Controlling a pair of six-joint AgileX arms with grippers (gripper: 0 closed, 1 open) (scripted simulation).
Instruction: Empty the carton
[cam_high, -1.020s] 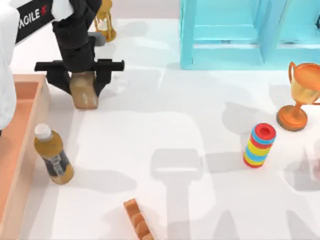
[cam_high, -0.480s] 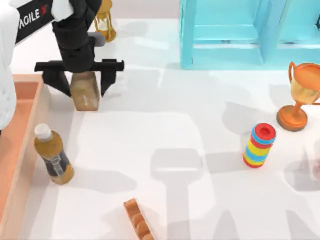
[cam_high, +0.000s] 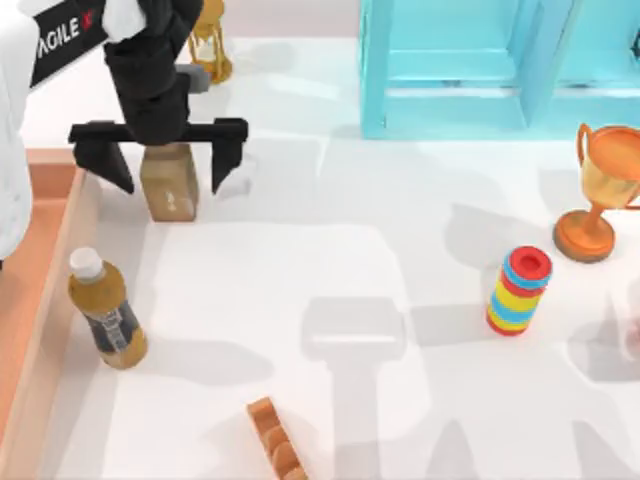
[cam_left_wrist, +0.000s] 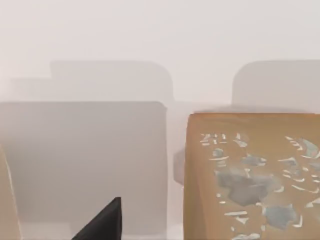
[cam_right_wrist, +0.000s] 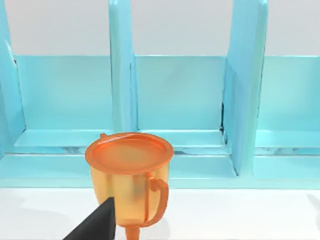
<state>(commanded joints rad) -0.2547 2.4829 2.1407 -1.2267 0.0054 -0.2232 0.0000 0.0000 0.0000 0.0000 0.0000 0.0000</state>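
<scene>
The left gripper (cam_high: 160, 165) hangs over the far-left part of the table (cam_high: 330, 260), its two black fingers (cam_high: 228, 152) spread wide and released, one on each side of a small tan block (cam_high: 168, 181) that stands on the table between them without either finger touching it. In the left wrist view the block (cam_left_wrist: 252, 175) shows a tan face with pale grey markings, and one black fingertip (cam_left_wrist: 102, 222) sits apart from it over the white tabletop. The carton (cam_high: 40, 290) lies along the left edge of the table, its salmon-orange wall running from beside the block toward the near edge. A bottle (cam_high: 105, 312) of amber liquid with a white cap and dark label stands on the table just outside that wall, near of the block. A small golden hourglass (cam_high: 210, 45) stands at the far edge behind the left arm. A light-blue cabinet (cam_high: 480, 70) fills the far right, a trophy (cam_high: 600, 190) stands at the right edge, and a striped ring stack (cam_high: 520, 290) is just near-left of it. A brown ridged piece (cam_high: 275, 440) lies at the near edge. In the right wrist view a dark fingertip (cam_right_wrist: 97, 225) shows in front of the trophy (cam_right_wrist: 129, 177) and cabinet (cam_right_wrist: 175, 95); whether the right pincer is released or clenched I cannot tell.
</scene>
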